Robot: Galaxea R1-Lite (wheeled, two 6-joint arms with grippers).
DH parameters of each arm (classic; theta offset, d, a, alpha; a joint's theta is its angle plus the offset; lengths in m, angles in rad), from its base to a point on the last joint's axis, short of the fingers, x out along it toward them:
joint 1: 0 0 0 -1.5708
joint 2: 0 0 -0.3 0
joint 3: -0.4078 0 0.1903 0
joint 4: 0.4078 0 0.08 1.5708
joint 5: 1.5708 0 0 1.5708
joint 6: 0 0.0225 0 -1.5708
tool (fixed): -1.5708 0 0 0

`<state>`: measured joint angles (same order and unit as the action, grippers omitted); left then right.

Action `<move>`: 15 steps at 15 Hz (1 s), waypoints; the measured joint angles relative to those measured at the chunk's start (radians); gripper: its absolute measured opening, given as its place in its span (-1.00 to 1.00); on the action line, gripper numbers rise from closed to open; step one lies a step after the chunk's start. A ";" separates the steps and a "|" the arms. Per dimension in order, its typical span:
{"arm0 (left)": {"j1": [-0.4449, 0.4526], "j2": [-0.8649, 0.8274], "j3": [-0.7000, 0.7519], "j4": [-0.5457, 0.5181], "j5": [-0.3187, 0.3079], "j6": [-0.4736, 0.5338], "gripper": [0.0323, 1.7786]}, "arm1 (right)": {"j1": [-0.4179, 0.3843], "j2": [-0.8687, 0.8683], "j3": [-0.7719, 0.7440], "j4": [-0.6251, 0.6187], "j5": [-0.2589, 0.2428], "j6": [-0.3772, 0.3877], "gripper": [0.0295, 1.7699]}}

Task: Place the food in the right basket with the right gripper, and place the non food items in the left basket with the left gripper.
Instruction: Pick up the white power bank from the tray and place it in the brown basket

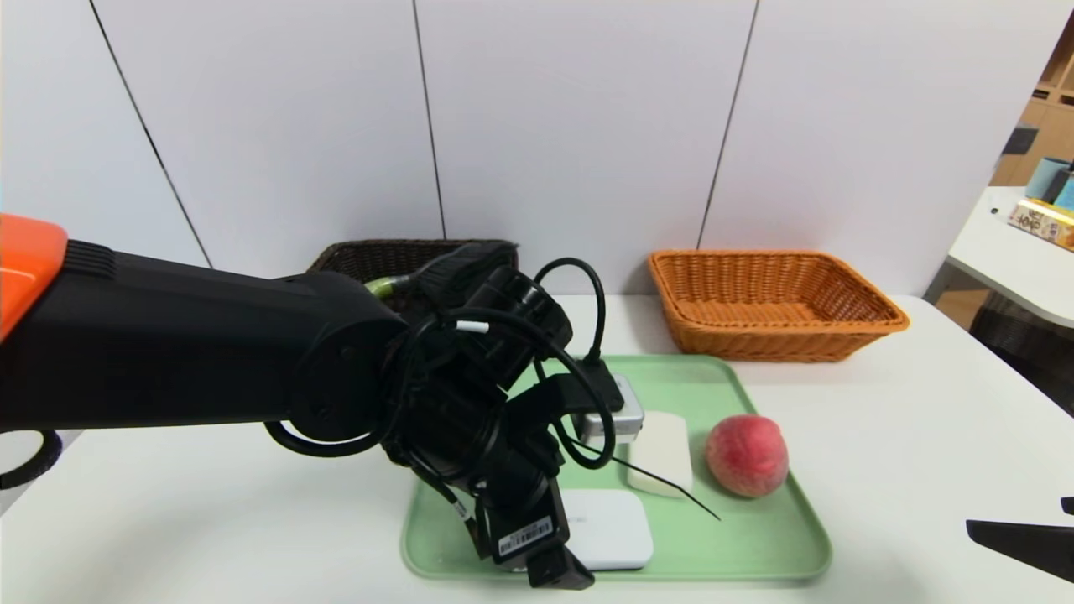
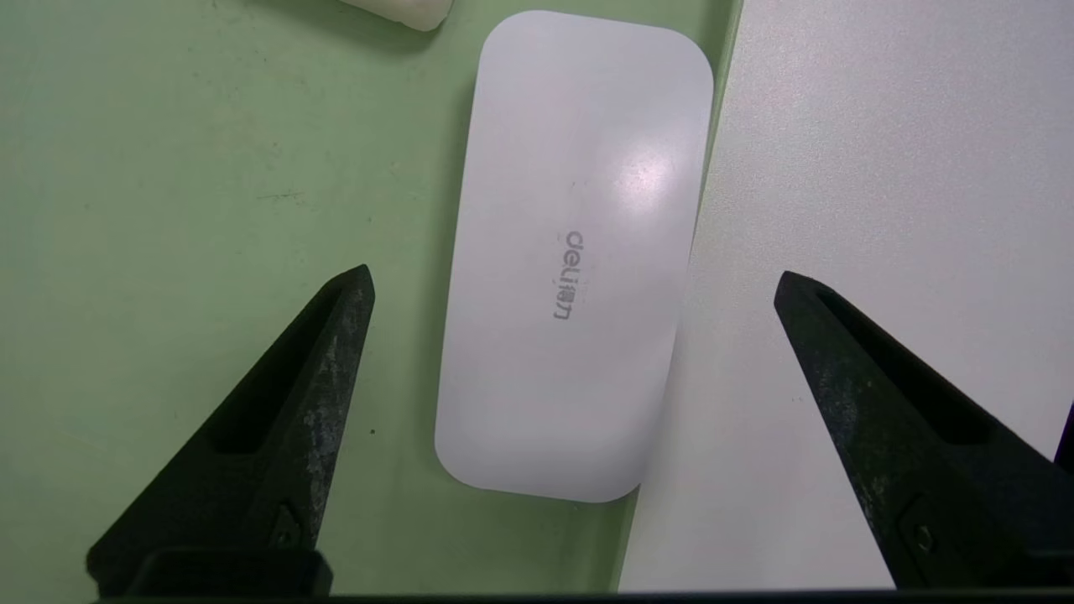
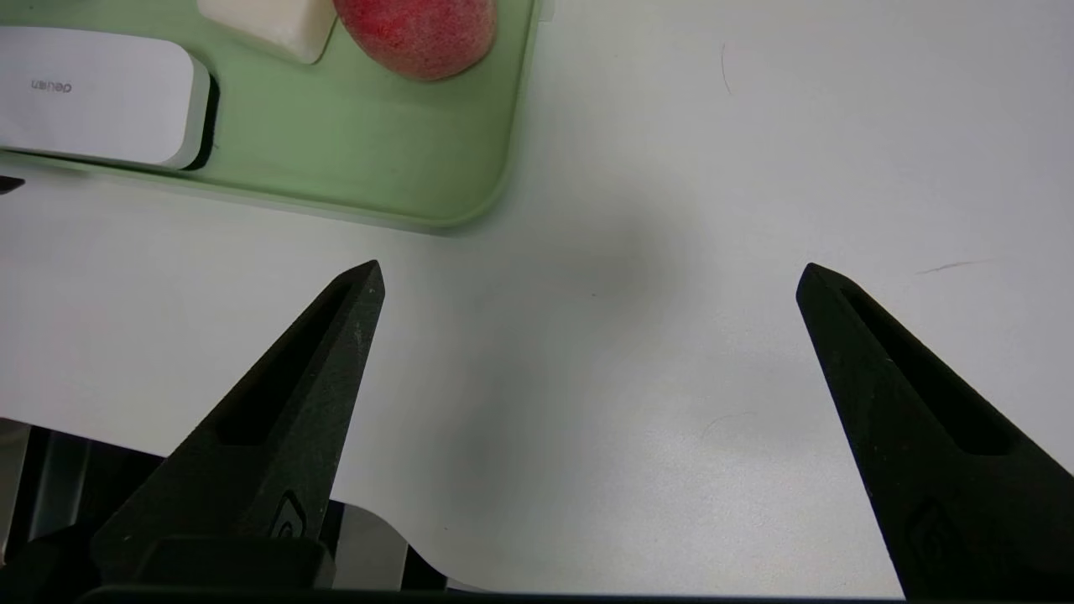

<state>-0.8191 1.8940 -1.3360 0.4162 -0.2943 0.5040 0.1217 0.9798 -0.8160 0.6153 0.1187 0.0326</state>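
The peach (image 1: pixel 747 455) is round, red-pink with a paler blush, and sits on the right part of a pale green tray (image 1: pixel 755 537), just beside a small white bar (image 1: pixel 661 451). A flat white box (image 2: pixel 575 252) with rounded corners and grey lettering lies at the tray's near edge; the left gripper (image 2: pixel 573 285) hangs above it, fingers spread wide, nothing between them. Behind the left arm a green brush handle (image 1: pixel 388 285) shows in the dark basket (image 1: pixel 369 260). The orange basket (image 1: pixel 772 304) stands beyond the tray to the right. The right gripper (image 3: pixel 589 277) hangs over bare table near the tray's near right corner, fingers also wide apart. The table (image 1: pixel 906 419) is white, and white panelled walls stand behind it.
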 joint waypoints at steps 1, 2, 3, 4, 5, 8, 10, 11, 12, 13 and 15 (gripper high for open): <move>0.000 0.003 0.001 0.000 0.000 0.000 0.90 | 0.000 0.000 0.000 0.000 0.000 0.000 0.92; 0.000 0.005 0.001 0.000 0.000 0.001 0.90 | -0.001 0.000 0.000 -0.001 0.000 0.000 0.92; 0.000 0.007 0.001 0.000 0.000 0.001 0.90 | -0.001 -0.001 0.000 0.000 0.000 0.000 0.92; -0.001 0.009 0.001 0.000 0.000 0.001 0.90 | -0.001 -0.001 0.000 0.000 0.000 0.000 0.92; -0.001 0.011 0.001 0.000 0.000 0.001 0.90 | -0.001 -0.002 0.000 0.000 0.000 0.000 0.92; -0.002 0.018 0.002 -0.001 0.002 0.021 0.90 | -0.001 -0.005 0.000 0.001 0.001 0.000 0.92; -0.002 0.023 0.003 -0.001 0.004 0.039 0.90 | -0.001 -0.011 0.000 0.003 0.000 0.000 0.92; -0.002 0.027 0.003 -0.002 0.006 0.040 0.90 | -0.002 -0.014 0.000 0.004 0.000 -0.001 0.92; -0.002 0.028 0.003 -0.005 0.007 0.040 0.90 | -0.002 -0.017 0.003 0.004 0.000 -0.001 0.92; -0.001 0.031 0.003 -0.014 0.007 0.040 0.90 | -0.003 -0.019 0.004 0.004 -0.001 0.000 0.92; -0.001 0.036 0.005 -0.035 0.008 0.040 0.90 | -0.003 -0.023 0.006 0.004 0.000 -0.001 0.92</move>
<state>-0.8206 1.9296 -1.3311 0.3813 -0.2866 0.5445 0.1191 0.9572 -0.8100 0.6196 0.1183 0.0317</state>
